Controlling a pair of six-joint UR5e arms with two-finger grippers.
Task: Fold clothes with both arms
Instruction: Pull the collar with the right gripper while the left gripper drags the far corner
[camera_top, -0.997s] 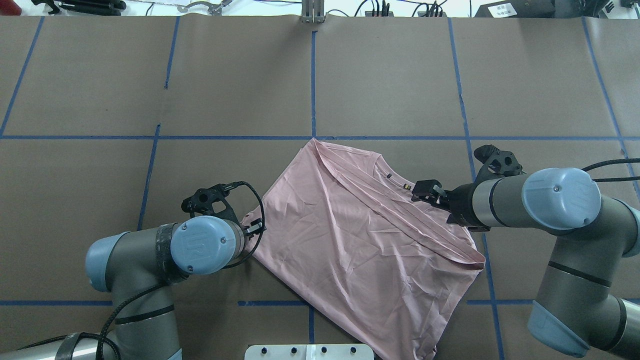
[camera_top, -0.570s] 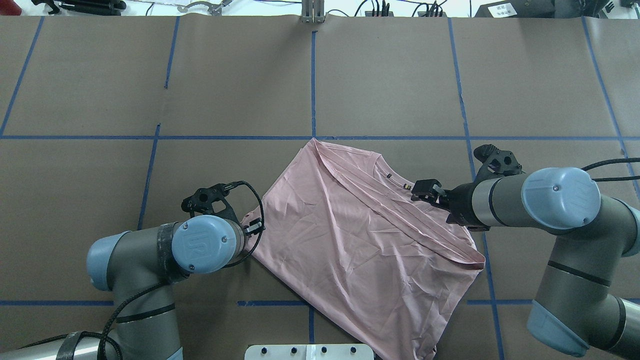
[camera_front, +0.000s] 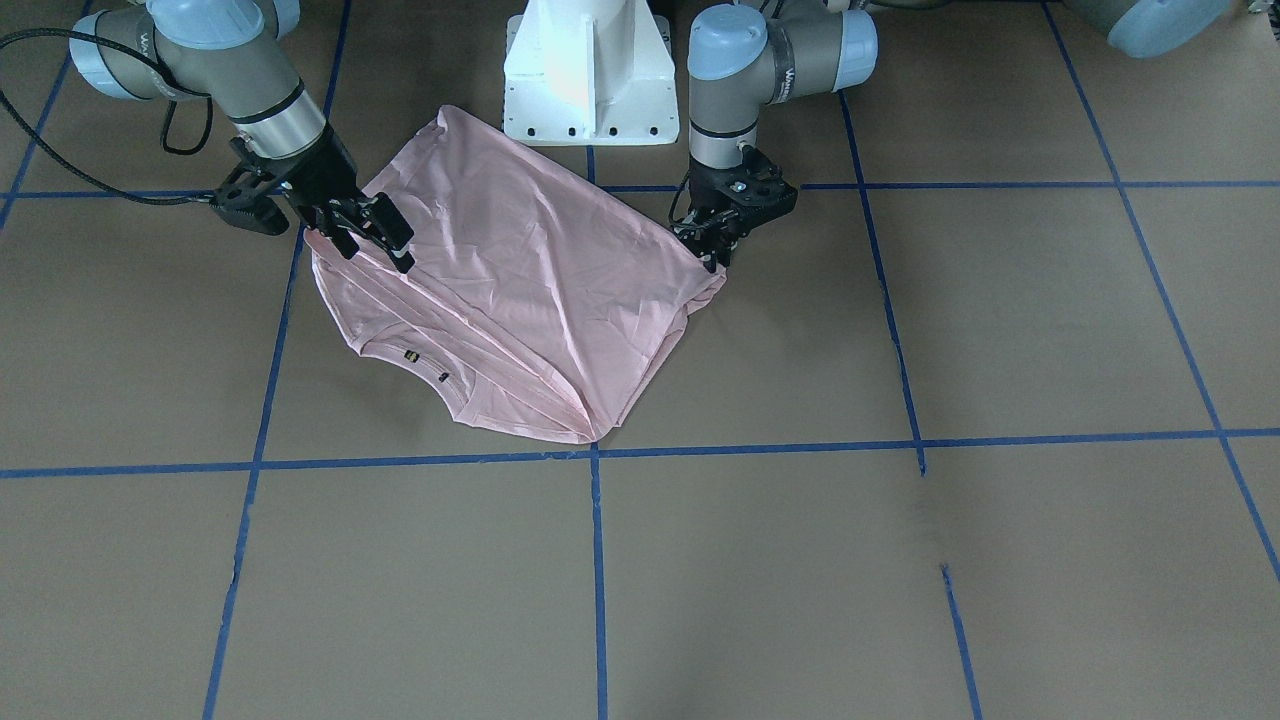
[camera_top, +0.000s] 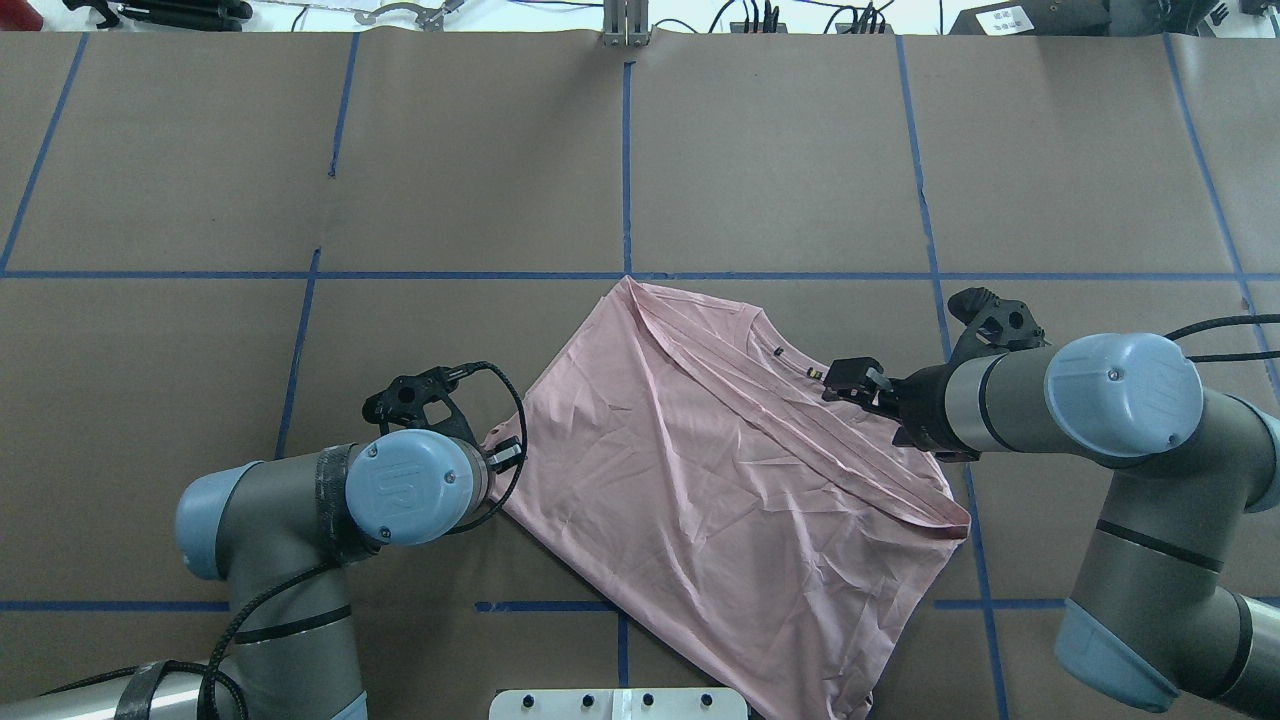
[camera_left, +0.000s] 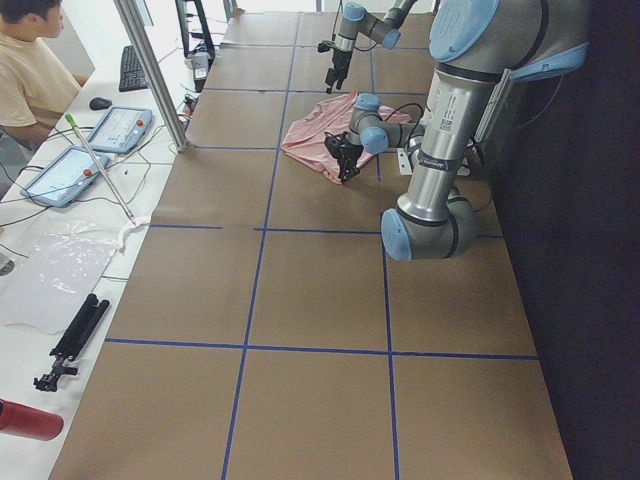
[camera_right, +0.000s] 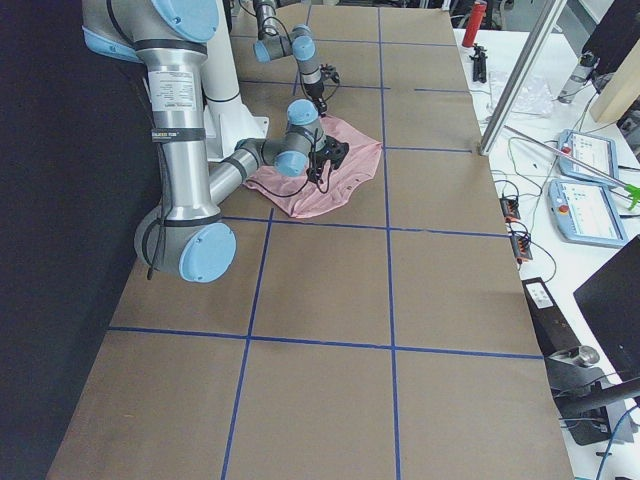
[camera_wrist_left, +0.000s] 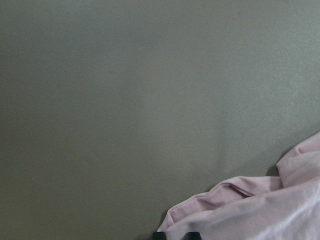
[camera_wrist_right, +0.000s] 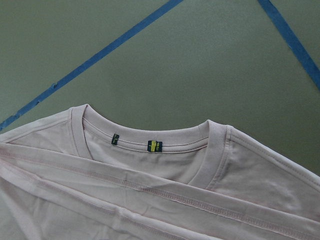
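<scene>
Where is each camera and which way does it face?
Front-facing: across the table, facing the robot, steeply down; pedestal base, right gripper on the picture's left.
Overhead: behind the robot, forward and down; left gripper at the T-shirt's edge.
Exterior left: table's end; left arm near, right arm far.
Exterior right: opposite end; right arm near.
Left wrist: down on table cover and T-shirt edge; fingertips barely show.
Right wrist: down on the collar; no gripper.
Shared: the first two show both grippers, sides swapped.

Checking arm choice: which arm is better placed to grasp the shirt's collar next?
Right. The right gripper hovers over the T-shirt by its collar; the left gripper is at the opposite edge.
</scene>
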